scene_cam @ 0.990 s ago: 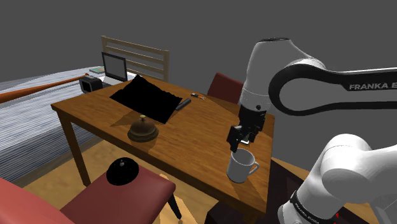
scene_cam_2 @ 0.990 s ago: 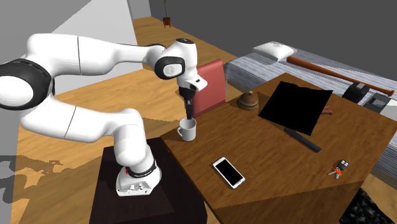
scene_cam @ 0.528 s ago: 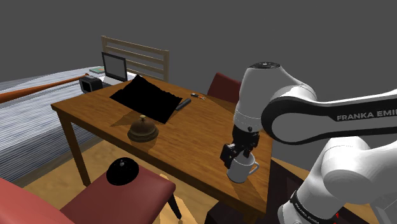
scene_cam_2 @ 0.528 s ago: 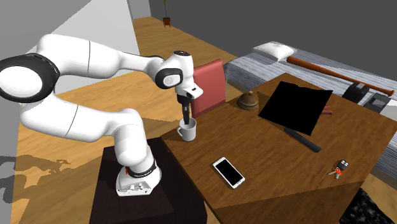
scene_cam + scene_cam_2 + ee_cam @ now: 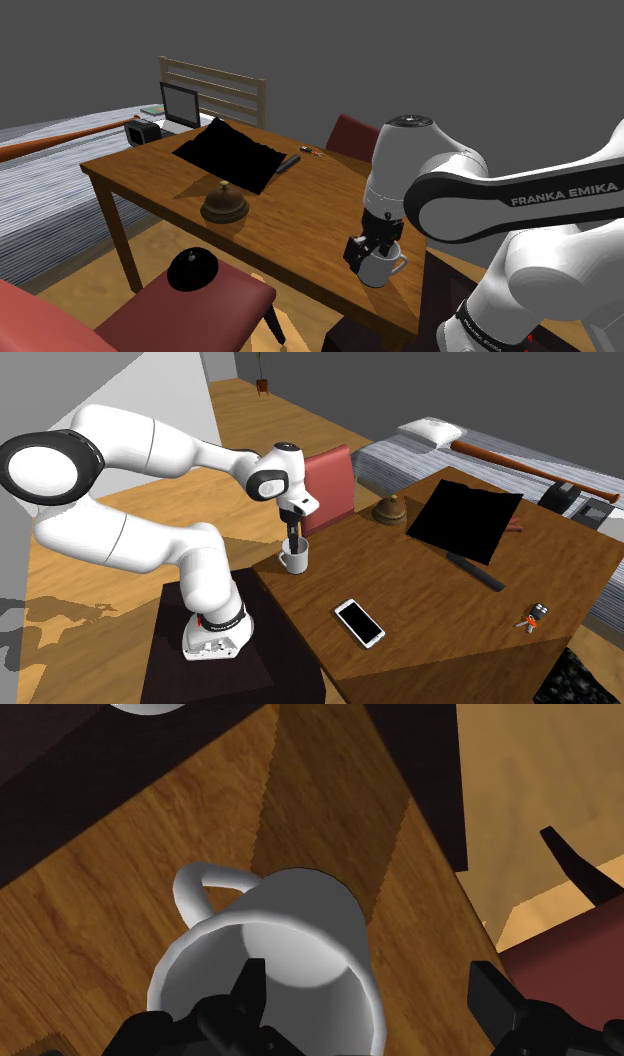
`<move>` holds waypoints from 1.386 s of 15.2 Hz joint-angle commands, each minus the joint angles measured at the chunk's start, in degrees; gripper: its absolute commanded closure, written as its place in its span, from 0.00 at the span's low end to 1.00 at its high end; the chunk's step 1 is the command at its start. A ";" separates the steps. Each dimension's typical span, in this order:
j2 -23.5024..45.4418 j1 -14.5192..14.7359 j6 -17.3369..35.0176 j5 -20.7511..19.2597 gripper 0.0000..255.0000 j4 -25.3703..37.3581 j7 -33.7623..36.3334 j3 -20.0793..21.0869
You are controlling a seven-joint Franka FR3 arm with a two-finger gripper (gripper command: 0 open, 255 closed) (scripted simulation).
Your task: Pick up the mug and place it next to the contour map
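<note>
White mug stands upright on the wooden table's corner, at 4 o'clock from the black contour map in the shoulder view. Gripper is released, its fingers straddling the mug's wall.

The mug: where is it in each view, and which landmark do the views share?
Shoulder view: mug, lower right of centre, table's near corner.
Second exterior view: mug, left of centre, beside the stand.
Wrist view: mug under the gripper.
Shared landmark: the gripper over it.
</note>
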 commanded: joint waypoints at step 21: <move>-3.69 -0.31 -7.10 -1.83 1.00 3.51 -0.16 -2.29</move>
